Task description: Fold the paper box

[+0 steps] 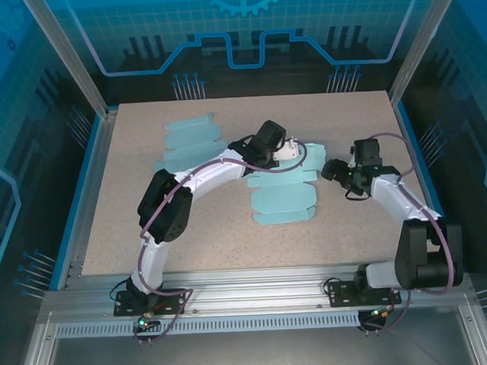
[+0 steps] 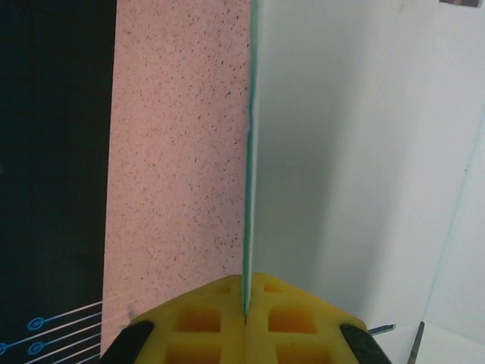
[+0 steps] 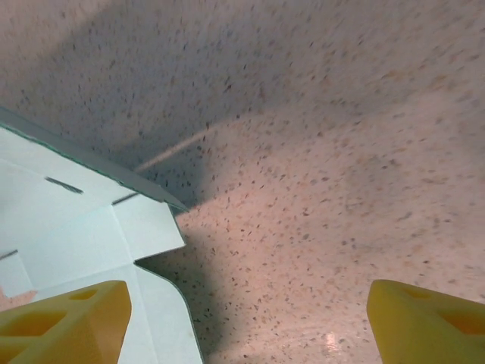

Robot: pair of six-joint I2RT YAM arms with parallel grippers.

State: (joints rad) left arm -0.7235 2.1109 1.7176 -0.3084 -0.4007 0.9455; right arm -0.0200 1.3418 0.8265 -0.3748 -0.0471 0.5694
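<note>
The paper box [image 1: 283,198] is lying as a pale teal cut-out, mostly flat, near the middle of the counter [image 1: 148,227], a little toward 3 o'clock. Its far edge, at 12 o'clock, is being lifted off the surface, showing its white inner face.

The left arm [image 1: 203,174] is reaching in from its base at 7 o'clock and arching over to that far edge. The left jaws are clenching a panel of the box: in the left wrist view the yellow pads [image 2: 295,326] are pressing together on the thin teal edge of the sheet, which is standing upright and running straight away from them. The white panel [image 2: 364,152] is spreading out toward 3 o'clock of that edge, and the speckled counter [image 2: 182,152] is showing at 9 o'clock of it.

The right arm [image 1: 393,194] is bending in from 5 o'clock. The right jaws are hanging released just beside the box's 2 o'clock corner. In the right wrist view its two yellow fingertips [image 3: 64,322] are sitting wide apart, gripping nothing, with a slotted flap [image 3: 76,227] of the box lying at 8 o'clock and bare counter [image 3: 341,152] between them.

A second batch of flat teal cut-outs [image 1: 189,140] is lying at 11 o'clock on the counter, well apart from the box.
</note>
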